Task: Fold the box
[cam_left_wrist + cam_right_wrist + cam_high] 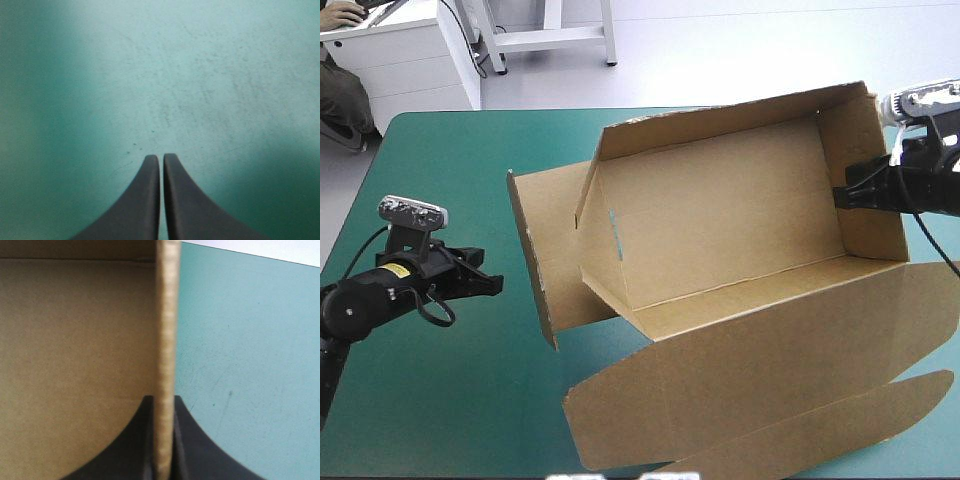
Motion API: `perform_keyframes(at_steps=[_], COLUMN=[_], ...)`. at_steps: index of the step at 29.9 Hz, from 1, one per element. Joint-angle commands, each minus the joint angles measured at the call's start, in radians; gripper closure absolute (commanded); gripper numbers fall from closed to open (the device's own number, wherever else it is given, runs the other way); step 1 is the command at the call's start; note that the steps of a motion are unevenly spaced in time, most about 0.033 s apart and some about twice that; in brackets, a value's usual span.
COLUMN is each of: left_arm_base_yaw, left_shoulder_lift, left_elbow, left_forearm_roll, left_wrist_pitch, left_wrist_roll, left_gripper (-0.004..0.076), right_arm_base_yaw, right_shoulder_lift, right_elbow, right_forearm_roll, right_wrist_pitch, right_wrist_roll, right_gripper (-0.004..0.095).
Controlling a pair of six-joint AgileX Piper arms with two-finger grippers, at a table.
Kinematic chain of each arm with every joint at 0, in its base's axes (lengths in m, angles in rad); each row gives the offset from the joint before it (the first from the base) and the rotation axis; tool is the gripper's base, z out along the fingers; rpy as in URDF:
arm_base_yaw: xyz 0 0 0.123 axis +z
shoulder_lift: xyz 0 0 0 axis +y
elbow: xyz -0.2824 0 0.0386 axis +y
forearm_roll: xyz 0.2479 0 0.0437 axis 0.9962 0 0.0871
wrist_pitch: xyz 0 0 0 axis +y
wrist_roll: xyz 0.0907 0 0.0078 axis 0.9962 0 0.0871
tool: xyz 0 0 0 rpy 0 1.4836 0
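Brown cardboard box [720, 220] right of table centre: walls up, left flap [535, 250] apparently untucked, lid [770, 380] flat. My right gripper [162, 399] pinching right wall; left gripper [161, 157] pressed together, empty, over teal-green cover [225, 75].

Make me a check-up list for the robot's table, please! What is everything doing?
Surface: teal-green cover, with faint scuffs showing in the left wrist view.
Job's things: brown box, an open tray with its walls raised; its lid lies flat toward the table's near edge.
Clutter: nothing seen.
Grippers: right gripper is shut on the box's right wall, one finger on each side of the board. Left gripper is shut, holds nothing, and sits over the cover, apart from the box.
Cables: nothing seen loose on the cover.
Surroundings: nothing seen at or over the table's top.
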Motion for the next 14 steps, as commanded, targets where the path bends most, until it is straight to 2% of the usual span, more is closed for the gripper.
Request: perform_keyframes(at_steps=[1,4,7,14], left_arm_base_yaw=[0.101,0.214,0.304,0.308], left_shoulder_lift=[0.036,0.075,0.119,0.225], left_elbow=[-0.026,-0.026,-0.026,-0.026], left_forearm_roll=[-0.293,-0.474,-0.600,-0.773], left_wrist_pitch=[0.031,0.139,0.196,0.354], left_wrist_roll=[0.212,0.328,0.362,0.439], left_gripper=[0.0704,0.0705,0.0705,0.0703], right_arm_base_yaw=[-0.009,-0.009,-0.009,-0.009], right_shoulder_lift=[-0.029,-0.029,-0.027,-0.026], right_elbow=[-0.025,-0.025,-0.023,-0.023], right_forearm_roll=[0.032,0.032,0.044,0.068], right_wrist_pitch=[0.010,0.008,-0.004,-0.028], right_wrist_roll=[0.016,0.016,0.016,0.014], right_gripper=[0.0928,0.0928,0.0928,0.0928])
